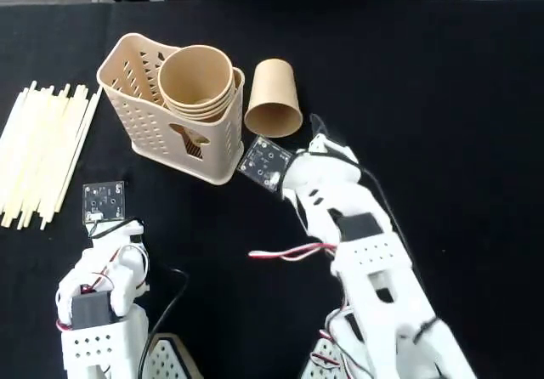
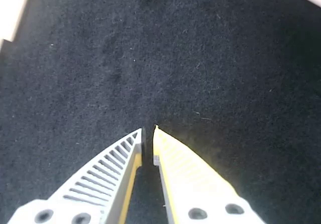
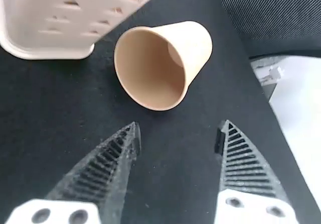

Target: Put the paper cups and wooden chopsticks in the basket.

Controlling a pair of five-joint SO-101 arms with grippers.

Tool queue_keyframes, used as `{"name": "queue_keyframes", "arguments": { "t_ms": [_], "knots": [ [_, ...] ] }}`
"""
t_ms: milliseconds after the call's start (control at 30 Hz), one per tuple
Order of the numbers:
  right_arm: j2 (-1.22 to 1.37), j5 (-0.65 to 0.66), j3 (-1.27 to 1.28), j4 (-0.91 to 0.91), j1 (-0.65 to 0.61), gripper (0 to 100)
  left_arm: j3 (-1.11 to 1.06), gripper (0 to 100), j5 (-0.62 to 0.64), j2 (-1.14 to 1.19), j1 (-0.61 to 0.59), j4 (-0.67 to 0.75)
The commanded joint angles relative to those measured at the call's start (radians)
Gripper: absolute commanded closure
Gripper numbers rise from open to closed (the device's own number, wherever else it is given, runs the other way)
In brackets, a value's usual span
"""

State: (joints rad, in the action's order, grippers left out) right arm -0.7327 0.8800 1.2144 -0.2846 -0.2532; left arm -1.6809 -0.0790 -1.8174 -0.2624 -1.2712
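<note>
The brown paper cup (image 3: 160,66) is found lying on its side just ahead of the fingers of the right arm (image 3: 115,156), which are spread wide with nothing between them; its mouth is turned toward them. If the rim is touched by one finger first, the cup could be rolled or pushed away, and its thin wall could be crushed by a hard squeeze. The cream perforated plastic basket (image 3: 45,28), just beyond, could be knocked. The fingers of the left arm (image 2: 185,169) are closed on nothing.
</note>
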Motion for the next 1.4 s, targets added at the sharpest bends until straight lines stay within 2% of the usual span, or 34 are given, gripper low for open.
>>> {"name": "queue_keyframes", "arguments": {
  "t_ms": [0, 367, 667, 800, 933, 967, 1233, 1367],
  "knots": [
    [0.124, 0.009, -0.071, 0.138, 0.017, 74.6, -0.019, 95, -0.002, -0.002, 0.001, 0.000],
    [0.521, 0.005, -0.275, 0.365, 0.037, 74.7, -0.019, 95, -0.002, -0.002, 0.001, 0.000],
    [0.716, 0.003, -0.424, 0.382, 0.069, 74.8, -0.019, 95, -0.002, -0.002, 0.001, 0.000],
    [0.743, -0.014, -0.456, 0.385, 0.069, 78.7, -0.019, 95, -0.002, -0.002, 0.001, 0.000],
    [0.762, -0.126, -0.466, 0.462, 0.069, 97.6, -0.019, 95, -0.002, -0.002, 0.001, 0.000],
    [0.765, -0.149, -0.466, 0.480, 0.069, 98.9, -0.019, 95, -0.002, -0.002, 0.001, 0.000],
    [0.733, -0.172, -0.417, 0.493, 0.075, 98.7, -0.019, 95, -0.002, -0.002, 0.001, 0.000],
    [0.631, -0.173, -0.360, 0.457, 0.077, 98.7, -0.019, 95, -0.002, -0.002, 0.001, 0.000]
  ]
}}
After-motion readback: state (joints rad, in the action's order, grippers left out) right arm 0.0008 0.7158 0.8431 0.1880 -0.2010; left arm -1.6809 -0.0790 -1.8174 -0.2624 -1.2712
